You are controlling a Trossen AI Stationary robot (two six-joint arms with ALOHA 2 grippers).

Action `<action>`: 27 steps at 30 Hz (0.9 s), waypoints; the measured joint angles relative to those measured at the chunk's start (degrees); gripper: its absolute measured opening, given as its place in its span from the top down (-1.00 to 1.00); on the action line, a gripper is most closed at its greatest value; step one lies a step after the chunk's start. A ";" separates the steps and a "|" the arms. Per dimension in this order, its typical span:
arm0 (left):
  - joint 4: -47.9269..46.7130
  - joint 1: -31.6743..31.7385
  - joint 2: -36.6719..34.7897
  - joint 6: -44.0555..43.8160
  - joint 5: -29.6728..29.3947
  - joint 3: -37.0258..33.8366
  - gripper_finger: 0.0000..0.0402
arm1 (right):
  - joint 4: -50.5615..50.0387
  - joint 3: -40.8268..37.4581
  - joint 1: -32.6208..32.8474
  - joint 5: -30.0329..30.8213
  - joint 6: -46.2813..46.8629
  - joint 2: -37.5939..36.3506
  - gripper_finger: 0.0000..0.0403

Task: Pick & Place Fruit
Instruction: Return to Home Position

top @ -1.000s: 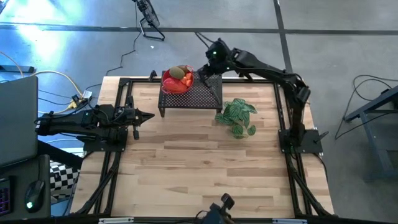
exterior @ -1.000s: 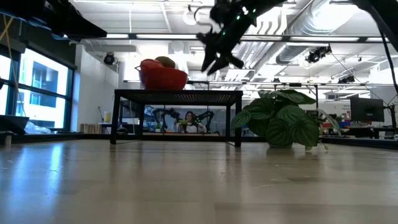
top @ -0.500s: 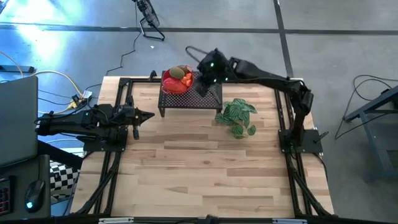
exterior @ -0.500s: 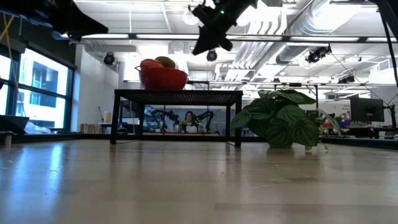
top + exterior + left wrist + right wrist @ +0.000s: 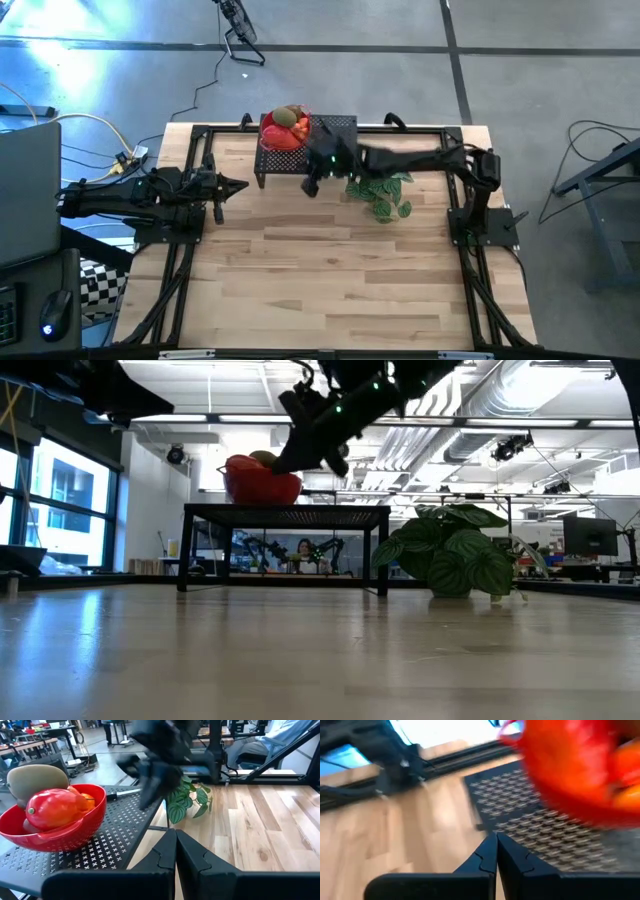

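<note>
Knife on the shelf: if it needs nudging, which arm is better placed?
Probably right: the right tool hangs just off the shelf front, near the knife; the left tool is parked at the table's left edge.

Looking out past the left gripper [image 5: 175, 831], dark fingers pressed tip to tip. On a black perforated shelf [image 5: 117, 845], a red strainer bowl [image 5: 75, 832], set toward the shelf end away from the plant. Heaped inside: a red oblong fruit [image 5: 55, 807] on top, an olive-brown oval fruit [image 5: 35, 779] against the bowl's far rim, a small orange piece [image 5: 88, 800] tucked beside the red one. Past the bowl, near the shelf's far edge, a black-handled knife [image 5: 114, 795], lying flat. Above the shelf's edge by the plant, the right gripper [image 5: 150, 795], a dark blur. Just off that edge, on the wooden tabletop [image 5: 260, 830], a green leafy plant [image 5: 186, 805]. Along the tabletop's far edge, a black frame rail [image 5: 270, 776].
</note>
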 joint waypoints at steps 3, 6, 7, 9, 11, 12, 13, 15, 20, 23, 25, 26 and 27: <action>-0.04 -0.02 0.00 0.00 0.00 0.00 1.00 | 8.18 -5.69 2.14 -0.20 1.76 0.00 0.99; -0.06 -0.02 -0.01 0.43 0.00 0.00 1.00 | 9.84 -8.66 3.76 -0.09 2.47 -2.17 0.99; -0.04 -0.02 -0.03 0.93 0.00 0.02 1.00 | 10.29 -9.26 4.18 0.13 2.75 -3.26 0.99; 0.06 -0.02 -0.06 2.18 0.00 0.00 1.00 | 9.78 -10.88 4.73 0.27 2.55 -5.75 0.99; 0.59 -0.02 -0.15 3.02 0.00 0.02 1.00 | 9.25 -12.67 5.26 0.50 1.36 -8.62 0.99; 1.25 -0.02 -0.15 3.10 -0.02 0.02 1.00 | 9.15 -13.46 5.61 1.38 0.73 -10.14 0.99; 2.35 -0.02 -0.19 3.41 -0.02 0.03 1.00 | 9.18 -14.50 5.90 2.38 0.21 -12.00 0.99; 3.30 -0.02 -0.70 5.37 -0.04 0.05 1.00 | 9.27 -17.32 6.24 5.20 -0.21 -15.88 0.99; 1.37 -0.01 -5.12 7.90 -1.47 0.07 1.00 | 10.20 -28.11 6.50 9.52 1.30 -26.23 0.99; 0.51 -0.02 -8.73 8.80 -2.03 0.07 1.00 | 13.02 -35.39 6.92 9.65 1.95 -32.75 0.99; 0.42 -0.02 -11.42 9.04 -2.03 0.07 1.00 | 15.68 -39.56 7.32 9.27 2.02 -36.73 0.99; 0.42 -0.02 -12.78 9.05 -2.03 0.07 1.00 | 17.20 -41.68 7.48 9.29 1.98 -38.57 0.99; 0.38 -0.02 -14.19 9.05 -2.05 0.07 1.00 | 18.69 -43.62 7.70 9.37 1.96 -40.27 0.99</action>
